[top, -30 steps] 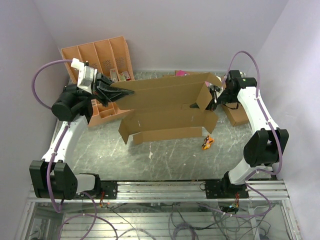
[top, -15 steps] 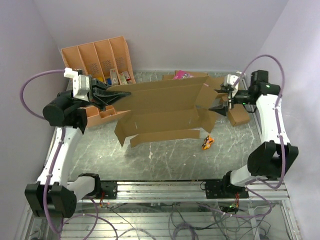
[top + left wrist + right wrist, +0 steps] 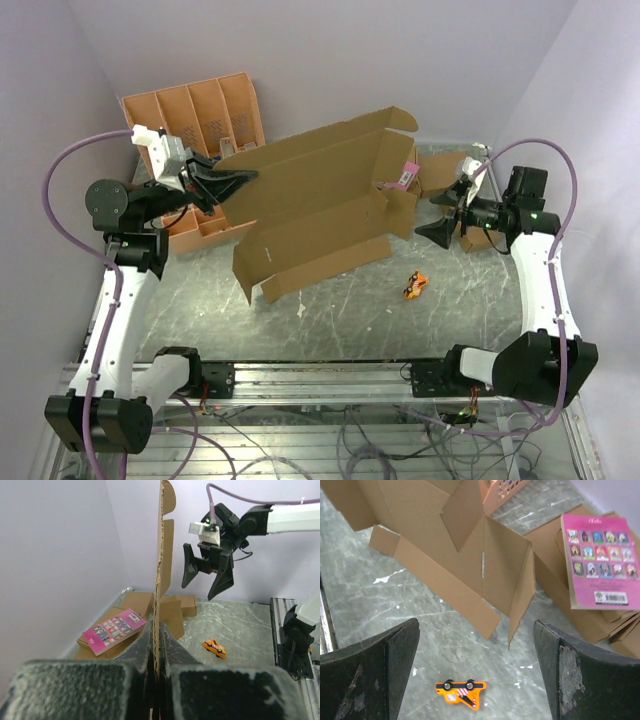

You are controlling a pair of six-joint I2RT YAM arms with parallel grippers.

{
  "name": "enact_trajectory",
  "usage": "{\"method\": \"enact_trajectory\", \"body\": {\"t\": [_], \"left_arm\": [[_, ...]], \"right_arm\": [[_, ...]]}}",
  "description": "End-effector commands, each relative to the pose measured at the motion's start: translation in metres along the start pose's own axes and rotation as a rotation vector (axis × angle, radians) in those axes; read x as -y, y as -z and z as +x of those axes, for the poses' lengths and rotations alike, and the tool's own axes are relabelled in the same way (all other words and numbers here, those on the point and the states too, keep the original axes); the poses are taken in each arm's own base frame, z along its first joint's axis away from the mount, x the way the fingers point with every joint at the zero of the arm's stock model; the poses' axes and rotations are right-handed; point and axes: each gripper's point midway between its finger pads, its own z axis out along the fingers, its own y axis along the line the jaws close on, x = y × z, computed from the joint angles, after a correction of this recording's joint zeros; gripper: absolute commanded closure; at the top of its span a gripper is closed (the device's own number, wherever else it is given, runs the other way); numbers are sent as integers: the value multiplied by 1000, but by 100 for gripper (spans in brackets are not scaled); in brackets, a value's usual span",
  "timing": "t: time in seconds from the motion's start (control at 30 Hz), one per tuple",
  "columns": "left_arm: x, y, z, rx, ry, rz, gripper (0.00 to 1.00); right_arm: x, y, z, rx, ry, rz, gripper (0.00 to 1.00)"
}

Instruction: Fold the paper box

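The paper box [image 3: 320, 200] is a large brown cardboard piece with flaps, held tilted up off the table, its far flap highest. My left gripper [image 3: 238, 179] is shut on its left edge. In the left wrist view the cardboard's corrugated edge [image 3: 161, 555] rises straight up from between the shut jaws of that gripper [image 3: 157, 645]. My right gripper [image 3: 432, 216] hangs open a little to the right of the box's right end flap, touching nothing. The right wrist view looks down between the wide jaws of the gripper [image 3: 476, 625] at the box's end flaps [image 3: 445, 545].
An orange-tan compartment tray [image 3: 200, 115] leans at the back left. Small brown boxes [image 3: 445, 170] with a pink book [image 3: 597, 560] on them lie at the back right. A small orange toy truck [image 3: 416, 286] lies on the grey table [image 3: 330, 320] below the box's right end.
The right gripper opened, let go of the box's right flap and drew back to the right. The left arm tilted the box, whose far side swung upward.
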Motion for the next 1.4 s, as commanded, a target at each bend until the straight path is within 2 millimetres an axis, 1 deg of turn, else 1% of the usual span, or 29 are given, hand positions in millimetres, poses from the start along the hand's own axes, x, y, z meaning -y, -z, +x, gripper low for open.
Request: {"method": "enact_trajectory", "body": {"t": [0.0,0.07,0.2,0.27,0.3,0.4,0.5,0.6,0.63,0.7,0.77,0.83,0.93,0.97,1.03,1.17,1.2,1.27,1.37], "left_arm": [[0,2,-24,41,-57,-52,93],[3,3,-25,48,-61,-47,93],[7,4,-25,46,-57,-39,93],[8,4,-25,42,-61,-39,93],[8,4,-25,40,-62,-41,93],[9,5,-25,36,-64,-43,93],[7,5,-22,34,-58,-47,93],[4,5,-16,31,-44,-51,93],[2,5,-14,29,-40,-58,93],[-3,6,-8,12,-34,-85,93],[-12,9,2,-26,-25,-127,92],[-19,12,12,-67,-19,-166,87],[-27,18,29,-125,-12,-214,78],[-29,19,35,-140,-5,-219,75],[-30,21,48,-160,18,-220,71],[-34,22,81,-213,92,-194,74],[-35,23,89,-229,107,-192,72],[-38,24,98,-243,117,-189,68],[-41,22,101,-236,111,-185,65]], "right_arm": [[20,-18,2,25,-166,100,5],[33,-33,9,2,-150,184,5],[54,-46,17,26,-157,276,5],[62,-49,17,32,-153,290,9],[65,-50,18,32,-153,295,14],[63,-53,20,40,-150,274,39],[54,-55,21,51,-130,247,70],[46,-52,14,69,-85,225,93],[45,-50,10,72,-68,230,99],[48,-45,4,71,-43,261,100],[56,-37,0,46,-27,314,100],[64,-28,-3,33,-32,347,100],[71,-18,3,17,-59,378,100],[74,-14,-6,25,-41,392,100],[76,-9,-6,21,-30,407,100],[75,-7,-5,11,-18,396,100],[75,-8,-5,7,-19,392,100],[76,-9,-4,-3,-15,382,100],[76,-11,-8,-11,-7,346,100]]}}
